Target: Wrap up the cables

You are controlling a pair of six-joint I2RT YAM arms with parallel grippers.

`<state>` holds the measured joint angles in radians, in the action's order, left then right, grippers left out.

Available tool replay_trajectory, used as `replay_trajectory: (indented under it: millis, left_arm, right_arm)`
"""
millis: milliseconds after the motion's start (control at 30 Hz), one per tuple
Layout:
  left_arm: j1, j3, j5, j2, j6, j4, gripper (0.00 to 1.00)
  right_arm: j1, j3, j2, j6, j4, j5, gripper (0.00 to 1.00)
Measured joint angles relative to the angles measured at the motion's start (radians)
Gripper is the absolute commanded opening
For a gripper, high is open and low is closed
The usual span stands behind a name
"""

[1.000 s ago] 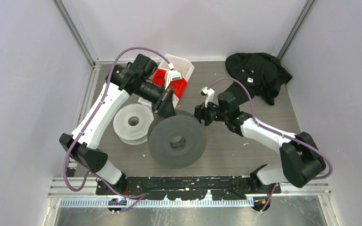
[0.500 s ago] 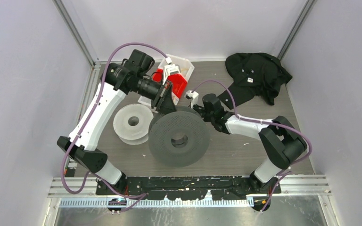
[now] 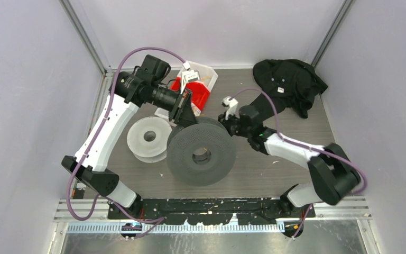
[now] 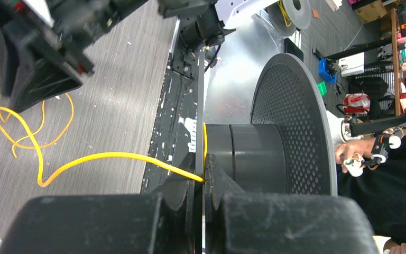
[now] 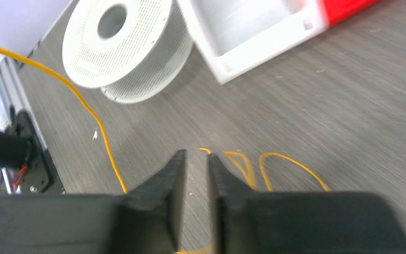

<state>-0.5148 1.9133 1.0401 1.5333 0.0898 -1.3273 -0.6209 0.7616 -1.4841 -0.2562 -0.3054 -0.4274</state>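
The thin yellow cable point(image 4: 100, 156) runs from loose loops on the table to my left gripper point(image 4: 203, 179). That gripper is shut on the cable, right against the hub of the dark grey spool point(image 4: 254, 153). In the top view the left gripper point(image 3: 186, 114) sits at the far rim of the dark grey spool point(image 3: 201, 153). My right gripper point(image 3: 226, 123) is just right of that rim. In the right wrist view the right gripper point(image 5: 196, 154) is open by a narrow gap and empty, low over the table. Cable loops point(image 5: 291, 161) lie just beyond its tips.
A white spool point(image 3: 149, 137) lies left of the dark one and also shows in the right wrist view point(image 5: 137, 47). A white and red bin point(image 3: 198, 87) stands at the back. A black cloth point(image 3: 288, 79) lies at the back right.
The right arm swung left toward the dark spool, then drew back a little to the right. The left arm rose slightly, still shut on the cable.
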Motion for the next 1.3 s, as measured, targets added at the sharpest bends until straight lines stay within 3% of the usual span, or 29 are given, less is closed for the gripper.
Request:
replay_trajectory:
  millis: [67, 200, 400, 767, 1300]
  left_arm:
    - [0.000, -0.003, 0.002, 0.000, 0.001, 0.002, 0.00]
    - [0.001, -0.004, 0.010, 0.000, 0.010, 0.003, 0.01]
    - [0.001, -0.003, 0.021, 0.000, 0.024, 0.003, 0.00]
    - [0.001, 0.031, 0.024, 0.001, 0.028, -0.001, 0.01]
    - [0.001, 0.034, 0.026, 0.001, 0.027, -0.002, 0.00]
  right_arm:
    - [0.033, -0.032, 0.086, -0.008, 0.019, 0.039, 0.57]
    - [0.071, -0.043, 0.238, 0.023, 0.082, 0.092, 0.67]
    - [0.061, -0.043, 0.348, 0.140, 0.225, 0.031, 0.67]
    - [-0.031, -0.034, 0.220, 0.212, 0.325, -0.084, 0.66]
    - [-0.104, 0.038, 0.118, 0.193, 0.214, -0.099, 0.63]
